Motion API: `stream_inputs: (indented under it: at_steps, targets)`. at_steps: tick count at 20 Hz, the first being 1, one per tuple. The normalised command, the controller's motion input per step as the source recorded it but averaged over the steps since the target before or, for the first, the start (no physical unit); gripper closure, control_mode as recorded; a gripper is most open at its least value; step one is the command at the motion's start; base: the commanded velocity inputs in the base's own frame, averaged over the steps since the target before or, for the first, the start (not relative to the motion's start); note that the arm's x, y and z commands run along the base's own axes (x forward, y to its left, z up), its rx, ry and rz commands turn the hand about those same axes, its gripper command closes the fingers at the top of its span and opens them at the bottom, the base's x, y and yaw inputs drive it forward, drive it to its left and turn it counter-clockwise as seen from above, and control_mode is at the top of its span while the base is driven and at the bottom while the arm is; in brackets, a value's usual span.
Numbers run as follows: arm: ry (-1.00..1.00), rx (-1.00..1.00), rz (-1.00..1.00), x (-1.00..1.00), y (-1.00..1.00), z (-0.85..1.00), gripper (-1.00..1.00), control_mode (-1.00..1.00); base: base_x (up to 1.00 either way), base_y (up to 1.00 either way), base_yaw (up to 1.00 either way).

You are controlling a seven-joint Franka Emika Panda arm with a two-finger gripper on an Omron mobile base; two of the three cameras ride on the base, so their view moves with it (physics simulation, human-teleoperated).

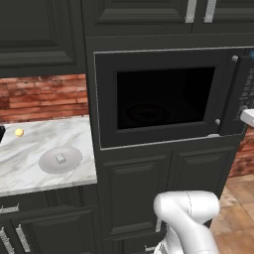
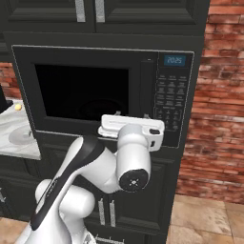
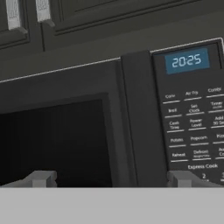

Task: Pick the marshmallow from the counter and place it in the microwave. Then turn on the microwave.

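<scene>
While the tool (image 3: 111,179) hangs in front of the large built-in black microwave (image 1: 166,96) with its two small fingertips (image 3: 41,178) spread wide apart and nothing between them, I note that the tiny whitish-grey marshmallow cube (image 1: 60,158) is nowhere near it: it sits on the round grey plate (image 1: 69,163) on the white marble table with grey veins (image 1: 30,154), well off to the tool's left and lower than the microwave's door. In the hand view I am looking straight at the dark glass door (image 3: 57,140) and the side keypad (image 3: 192,127) with its lit blue clock, so the tool is pointed at the appliance, not down at the table. From the right base view the white arm is folded up with the hand level with the door's lower edge. The door looks shut in all views, though the left base view makes its right edge hard to read. A small yellow ball (image 1: 19,132) lies farther back on the table, apart from the plate. My judgement is that the next move must keep the hand at the right edge of the microwave's door.
</scene>
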Motion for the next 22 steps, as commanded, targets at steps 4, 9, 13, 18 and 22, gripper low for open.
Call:
stream_inputs:
  at_steps: [4,9,13,18,22]
  targets:
    - [0.00,0.04,0.00,0.16,-0.05,0.00,-1.00,-1.00,0.00,0.00,0.00]
    - [0.00,0.04,0.00,0.18,-0.01,0.00,-1.00,-1.00,0.00,0.00,0.00]
    - [0.00,0.04,0.00,0.18,0.00,0.00,-1.00,-1.00,0.00,0.00,0.00]
    - [0.00,0.03,0.00,0.17,0.00,0.00,-1.00,-1.00,0.00,0.00,0.00]
    - [-0.01,0.03,0.00,0.17,0.00,0.00,-1.00,-1.00,0.00,0.00,0.00]
